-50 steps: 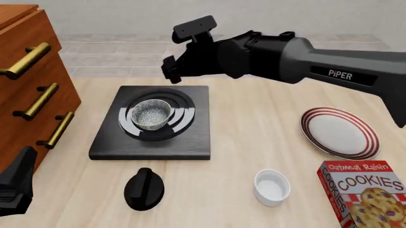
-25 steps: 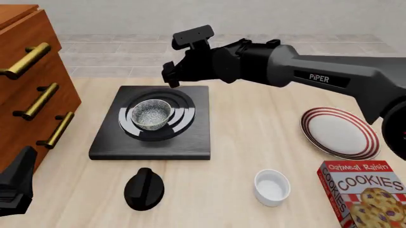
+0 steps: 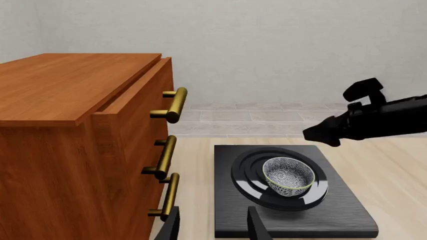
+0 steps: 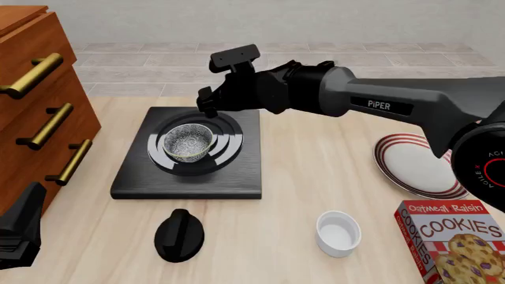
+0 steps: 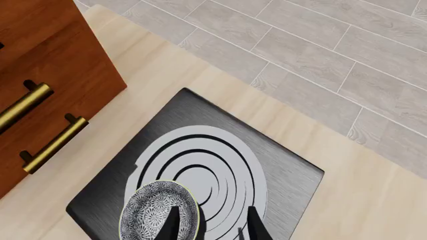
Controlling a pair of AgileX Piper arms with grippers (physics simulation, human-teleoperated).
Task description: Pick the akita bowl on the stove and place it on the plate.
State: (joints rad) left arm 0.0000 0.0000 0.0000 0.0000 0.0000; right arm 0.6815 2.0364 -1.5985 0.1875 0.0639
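Observation:
The akita bowl [image 4: 188,142], speckled grey-white inside, sits upright in the middle of the stove's [image 4: 236,171] rings. My right gripper [image 4: 207,107] hangs open above the stove's rings, a little behind and to the right of the bowl. In the right wrist view its fingers [image 5: 250,224] stand apart, with the bowl [image 5: 159,216] beside one of them and nothing between them. The red-striped plate [image 4: 410,168] lies at the right, partly hidden by the right arm. My left gripper [image 4: 20,234] rests low at the front left, open [image 3: 213,230] and empty, facing the bowl [image 3: 288,175].
A wooden drawer cabinet [image 4: 39,106] with brass handles stands at the left, close to the stove. A black round knob [image 4: 179,235] and a white ramekin [image 4: 339,234] lie in front. A cookie box [image 4: 457,242] stands at the front right.
My right arm has swung left and lowered, bringing its gripper from above the stove's back edge down close to the bowl. The left arm and the bowl have not moved.

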